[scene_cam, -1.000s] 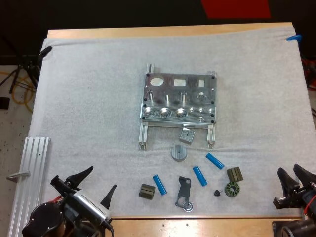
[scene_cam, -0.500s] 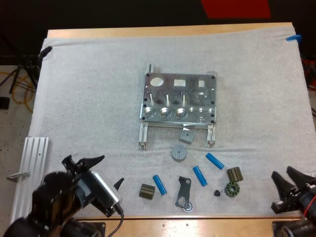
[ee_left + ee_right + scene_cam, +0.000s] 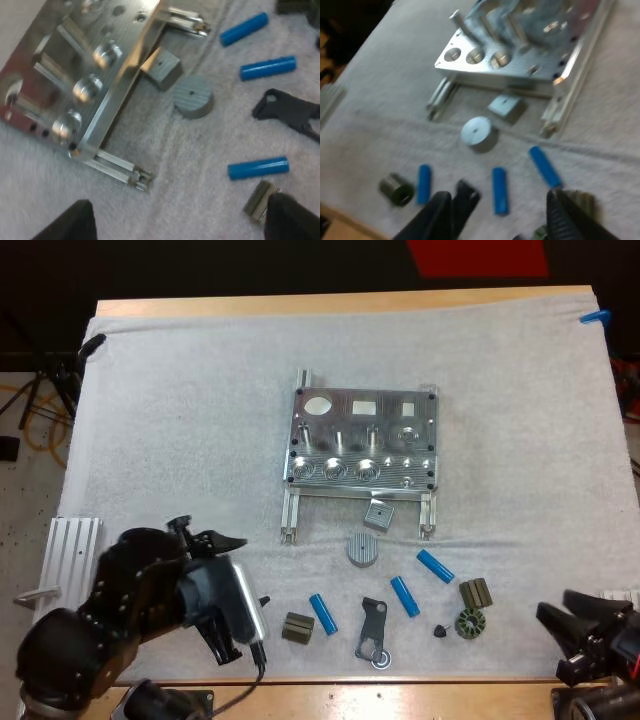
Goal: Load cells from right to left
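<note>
**Item:** three bright blue cylindrical cells (image 3: 404,595), loose on the white mat (image 3: 180,420), lower centre of the high view and apart from one another. The rightmost cell (image 3: 435,566) lies nearest the fixture's right leg. No blue shows in the fixture, so I judge none loaded.

**Handling (judged):** light, rigid, smooth-skinned, apt to roll. Best taken across mid-barrel, fingers square to the axis.

**Above:** machined aluminium fixture (image 3: 362,438), centre frame, with three round sockets (image 3: 335,472) along its near edge.

**Between:** grey ribbed disc (image 3: 363,548) and grey square block (image 3: 377,515).

**Among the cells:** black flat bracket (image 3: 372,630) and dark ribbed parts (image 3: 476,592).

**My left gripper** (image 3: 238,598): lower left, jaws apart, holding nothing.

**My right gripper** (image 3: 556,640): lower right corner, jaws apart, likewise empty.
</note>
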